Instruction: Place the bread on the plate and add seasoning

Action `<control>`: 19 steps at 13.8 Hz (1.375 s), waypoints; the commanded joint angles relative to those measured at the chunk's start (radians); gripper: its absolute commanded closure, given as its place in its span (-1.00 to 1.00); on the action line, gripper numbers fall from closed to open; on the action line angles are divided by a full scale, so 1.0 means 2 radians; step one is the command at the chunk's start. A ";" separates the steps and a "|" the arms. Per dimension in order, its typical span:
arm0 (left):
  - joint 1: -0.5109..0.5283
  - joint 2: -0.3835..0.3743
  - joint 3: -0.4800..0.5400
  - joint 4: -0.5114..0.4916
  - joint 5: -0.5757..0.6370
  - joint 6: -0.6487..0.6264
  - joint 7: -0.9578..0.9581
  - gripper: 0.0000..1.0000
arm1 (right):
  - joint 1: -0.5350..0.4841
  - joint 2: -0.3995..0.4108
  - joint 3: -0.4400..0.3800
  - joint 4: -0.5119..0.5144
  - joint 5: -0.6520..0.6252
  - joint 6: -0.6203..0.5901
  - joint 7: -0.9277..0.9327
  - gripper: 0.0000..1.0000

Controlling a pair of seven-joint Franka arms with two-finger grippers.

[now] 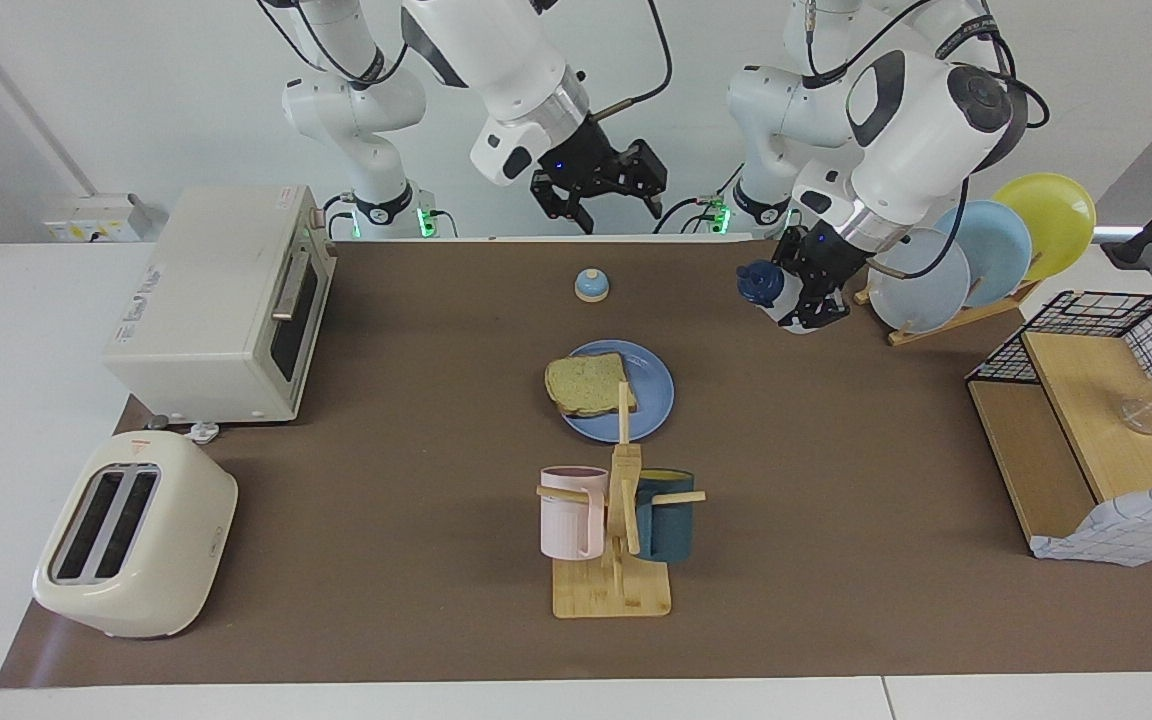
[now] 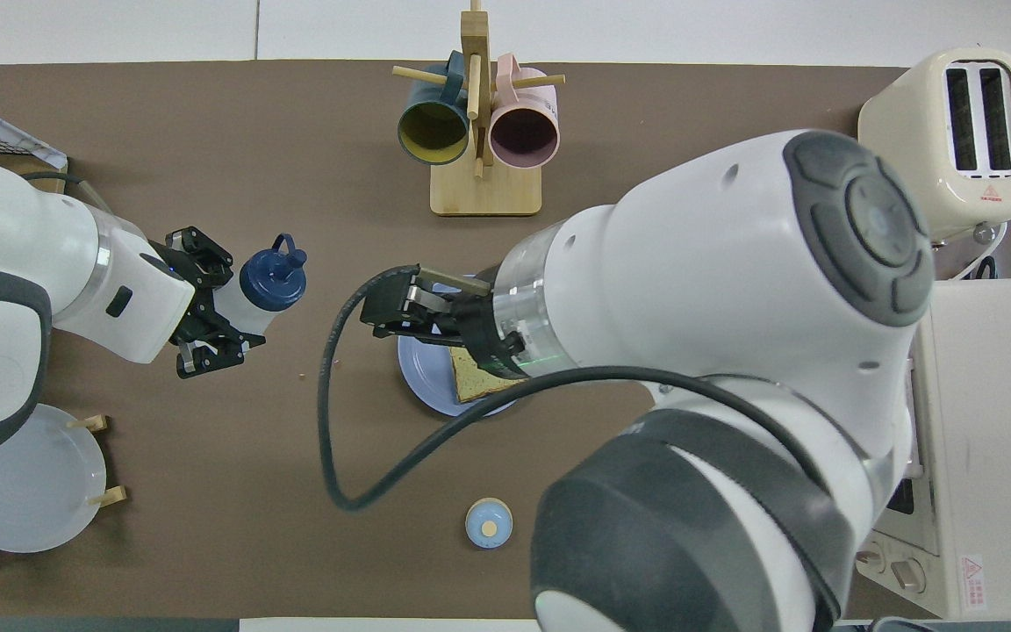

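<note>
Bread (image 1: 591,385) lies flat on the blue plate (image 1: 654,400) at mid-bench, so the first half of the task appears done; it overhangs the rim toward the right arm's end of the bench. The left gripper (image 1: 808,290) grasps the seasoning bottle (image 1: 768,288) with fingers clenched on its pale body, cap tilted toward the plate, apparently so the nozzle can be brought over the slice. It hangs above the middle of the bench's depth, toward the left arm's end, not yet over the plate. The right gripper (image 1: 604,195) is raised above the plate, fingers released and empty; this arm waits, probably lifted to leave the plate open to the bottle.

Count: one slice, one flat plate, one bottle, one small blue-topped bell (image 1: 591,286) between plate and robots; two mugs on one wooden rack (image 1: 616,560); three upright plates (image 1: 976,260) in a stand; one toaster (image 1: 131,545); one toaster oven (image 1: 221,300).
</note>
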 commanded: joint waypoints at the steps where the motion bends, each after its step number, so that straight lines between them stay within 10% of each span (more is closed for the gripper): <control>1: -0.008 -0.022 0.004 -0.021 -0.008 -0.015 0.010 1.00 | 0.004 0.008 0.003 0.001 -0.004 0.025 0.017 -1.00; 19: -0.028 -0.040 0.002 -0.048 -0.016 -0.026 0.005 1.00 | 0.066 0.106 0.003 0.103 -0.116 0.071 0.073 -0.26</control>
